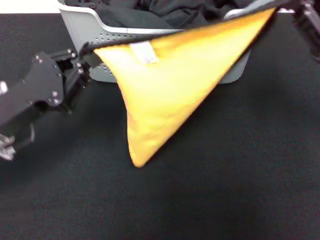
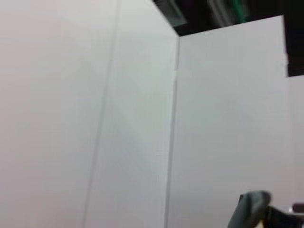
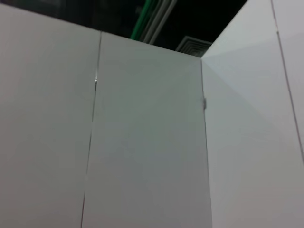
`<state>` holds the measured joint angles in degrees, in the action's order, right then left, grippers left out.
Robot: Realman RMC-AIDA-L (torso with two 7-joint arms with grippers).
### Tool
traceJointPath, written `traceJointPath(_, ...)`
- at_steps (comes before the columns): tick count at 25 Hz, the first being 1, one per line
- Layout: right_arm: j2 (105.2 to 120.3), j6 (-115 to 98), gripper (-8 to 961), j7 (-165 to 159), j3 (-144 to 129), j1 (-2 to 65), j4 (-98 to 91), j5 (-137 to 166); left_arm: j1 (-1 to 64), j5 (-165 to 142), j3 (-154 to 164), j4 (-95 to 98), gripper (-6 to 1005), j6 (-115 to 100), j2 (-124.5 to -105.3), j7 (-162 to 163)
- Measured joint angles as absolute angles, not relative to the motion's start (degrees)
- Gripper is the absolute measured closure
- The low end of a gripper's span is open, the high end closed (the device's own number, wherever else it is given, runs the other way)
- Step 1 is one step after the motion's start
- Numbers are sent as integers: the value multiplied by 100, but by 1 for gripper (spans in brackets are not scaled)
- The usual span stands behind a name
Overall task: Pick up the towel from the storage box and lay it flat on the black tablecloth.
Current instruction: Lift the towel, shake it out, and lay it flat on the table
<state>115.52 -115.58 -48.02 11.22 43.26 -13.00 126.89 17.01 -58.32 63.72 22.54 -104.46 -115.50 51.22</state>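
Towel [image 1: 165, 85] is out of the storage box [image 1: 85, 30], stretched in the air between left tool [image 1: 86, 59] and right tool [image 1: 290, 11], each gripping a corner, above the black tablecloth [image 1: 225, 175]; laying flat remains.

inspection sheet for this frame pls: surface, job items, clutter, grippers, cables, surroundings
Surface: black tablecloth covers the table; no objects on its visible area but the storage box.
Job's things: yellow towel with a white label is out of the storage box, stretched between the two grippers, its lower corner hanging toward the cloth; not yet laid flat. The box stands at the far edge.
Clutter: dark fabric remains inside the box.
Grippers: left gripper holds one towel corner near the box's front; right gripper is at the other corner, raised, at the far right, mostly out of frame.
Cables: nothing seen.
Surroundings: both wrist views show white wall panels and a dark ceiling.
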Motion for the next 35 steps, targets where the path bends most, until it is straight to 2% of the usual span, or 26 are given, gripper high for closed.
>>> traceJointPath(6, 11556, -11647, 919, -5129, 1113, 4074, -1613, 12578, 2209, -6182, 6309, 2513, 967, -10387, -11199, 5867)
traceJointPath(12, 11554, -11686, 919, -5179, 1084, 3952, -1656, 12574, 2681, -6308, 6309, 2562, 967, -10164, -10982, 6243)
traceJointPath(18, 11547, -12290, 919, -5237, 981, 3564, -1650, 12557, 2604, -6532, 6330, 2983, 967, -10779, -10937, 6620)
traceJointPath(21, 11537, -12377, 919, -5384, 407, 3287, -1546, 12353, 2408, -6703, 6366, 3144, 968, -11516, -10823, 6877)
traceJointPath(27, 11543, -12422, 918, -5498, -2356, 2519, -1496, 10255, 1832, -7005, 6715, 4024, 969, -11667, -10745, 7476)
traceJointPath(30, 11550, -12420, 918, -5798, -4239, 2097, -1932, 8720, 1716, -6914, 7281, 4370, 969, -11683, -10597, 7725)
traceJointPath(32, 11546, -12400, 918, -6050, -6022, 1470, -2714, 7287, 1713, -6737, 7606, 4465, 969, -11687, -10515, 7879)
traceJointPath(35, 11516, -12358, 918, -6117, -7315, 855, -3553, 6187, 1685, -6502, 7893, 4472, 969, -11690, -10374, 7937)
